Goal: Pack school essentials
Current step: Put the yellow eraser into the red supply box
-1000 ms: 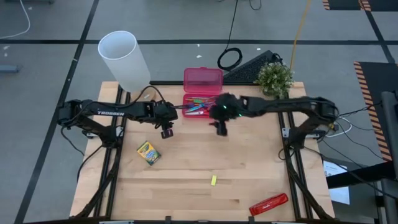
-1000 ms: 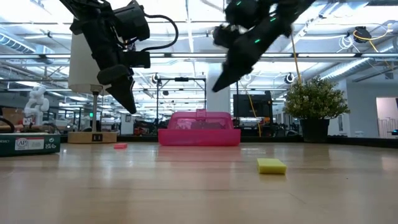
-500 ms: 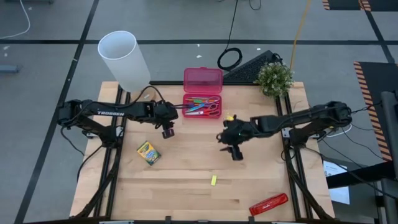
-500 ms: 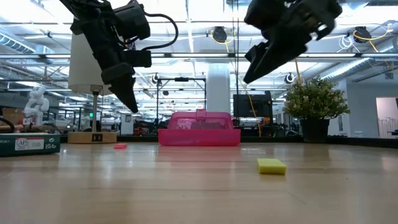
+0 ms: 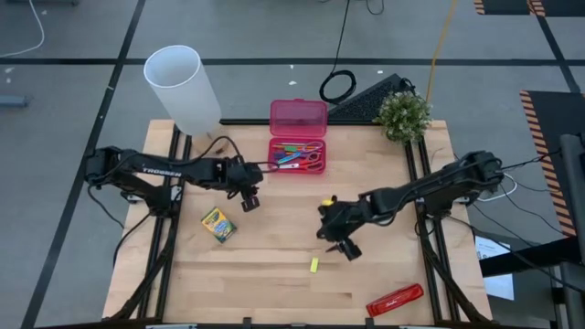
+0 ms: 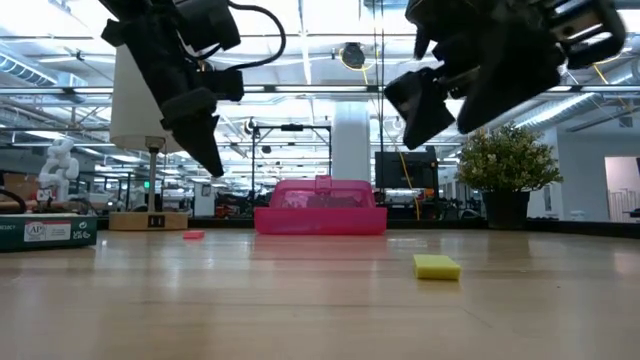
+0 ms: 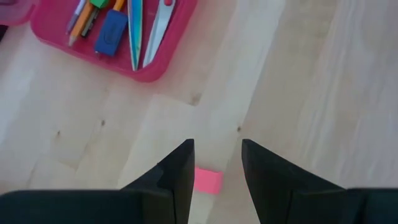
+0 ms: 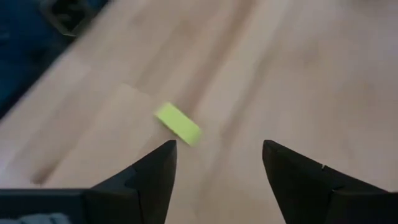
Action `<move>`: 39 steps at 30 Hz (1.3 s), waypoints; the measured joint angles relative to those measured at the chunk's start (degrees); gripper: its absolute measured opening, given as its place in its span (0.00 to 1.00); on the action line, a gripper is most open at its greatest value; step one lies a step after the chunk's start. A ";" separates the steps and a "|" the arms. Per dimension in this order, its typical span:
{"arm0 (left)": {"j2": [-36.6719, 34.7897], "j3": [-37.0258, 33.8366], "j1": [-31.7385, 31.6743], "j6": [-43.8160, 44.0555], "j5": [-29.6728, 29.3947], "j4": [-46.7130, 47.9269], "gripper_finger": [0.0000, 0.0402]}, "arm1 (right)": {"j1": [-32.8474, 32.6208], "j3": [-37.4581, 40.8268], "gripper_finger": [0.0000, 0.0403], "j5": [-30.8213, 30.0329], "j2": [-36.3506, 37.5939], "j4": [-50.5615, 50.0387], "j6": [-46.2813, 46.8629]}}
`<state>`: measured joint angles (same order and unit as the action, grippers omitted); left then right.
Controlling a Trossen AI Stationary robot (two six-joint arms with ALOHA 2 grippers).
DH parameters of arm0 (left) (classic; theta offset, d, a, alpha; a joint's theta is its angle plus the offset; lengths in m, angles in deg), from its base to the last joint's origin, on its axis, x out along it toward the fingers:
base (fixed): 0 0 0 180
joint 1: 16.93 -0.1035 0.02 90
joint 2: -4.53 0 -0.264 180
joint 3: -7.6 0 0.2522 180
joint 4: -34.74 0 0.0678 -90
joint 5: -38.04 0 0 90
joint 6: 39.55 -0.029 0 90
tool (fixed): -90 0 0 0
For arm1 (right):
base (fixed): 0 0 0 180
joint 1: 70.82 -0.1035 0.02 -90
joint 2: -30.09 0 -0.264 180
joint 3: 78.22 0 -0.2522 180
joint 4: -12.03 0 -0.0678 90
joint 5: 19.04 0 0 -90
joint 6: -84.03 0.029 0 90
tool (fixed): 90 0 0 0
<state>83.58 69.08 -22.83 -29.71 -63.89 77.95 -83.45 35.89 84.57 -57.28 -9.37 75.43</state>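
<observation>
Nearest the front edge lies the red bar (image 5: 395, 299), off to the right. Just beyond, the yellow piece (image 5: 313, 264) sits alone on the table (image 5: 274, 292), and the right gripper (image 5: 348, 249) hangs above and beside it, fingers spread, empty. Further back the crayon box (image 5: 218, 224) rests at left. The left gripper (image 5: 249, 200) hovers over a pink piece (image 7: 207, 180), fingers apart. At the back, the pink case (image 5: 297, 137) holds scissors (image 5: 302, 155) and pencils (image 7: 83, 18).

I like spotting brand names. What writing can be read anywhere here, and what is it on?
"TROSSEN": white letters on the left arm, seen from above.
Crayon box: printing too small to read.
Box at the low view's left edge: "AP" on its white label.
Red bar: no readable text.
</observation>
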 joint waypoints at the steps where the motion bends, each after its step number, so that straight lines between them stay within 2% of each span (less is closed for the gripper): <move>1: 0.00 0.00 0.64 0.86 -0.49 -0.08 0.34 | -0.19 -0.02 0.58 1.78 -1.00 1.48 -0.77; 9: 0.02 0.00 5.87 7.03 -6.08 -2.29 0.34 | -0.80 -0.05 0.58 10.37 -9.03 9.07 -8.30; 17: 0.02 0.01 9.17 13.11 -11.19 -4.10 0.34 | -0.78 -2.75 0.58 10.80 -16.60 11.52 -15.40; 23: 0.02 0.02 10.93 16.26 -13.13 -4.28 0.34 | -0.54 -4.82 0.58 16.05 -21.15 13.30 -19.21; 28: 0.02 0.01 11.90 16.42 -14.00 -4.54 0.34 | -0.50 -5.09 0.58 16.50 -23.63 14.50 -21.46; 33: 0.02 0.02 12.05 16.41 -14.11 -5.61 0.34 | -0.48 -5.07 0.53 16.50 -24.06 14.59 -23.71; 39: 0.14 0.01 12.05 17.81 -14.89 -6.18 0.34 | -0.49 -4.96 0.41 16.73 -24.06 14.28 -25.50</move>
<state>83.71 69.09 -10.78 -11.90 -78.78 71.77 -83.94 30.93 101.29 -81.35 4.91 49.93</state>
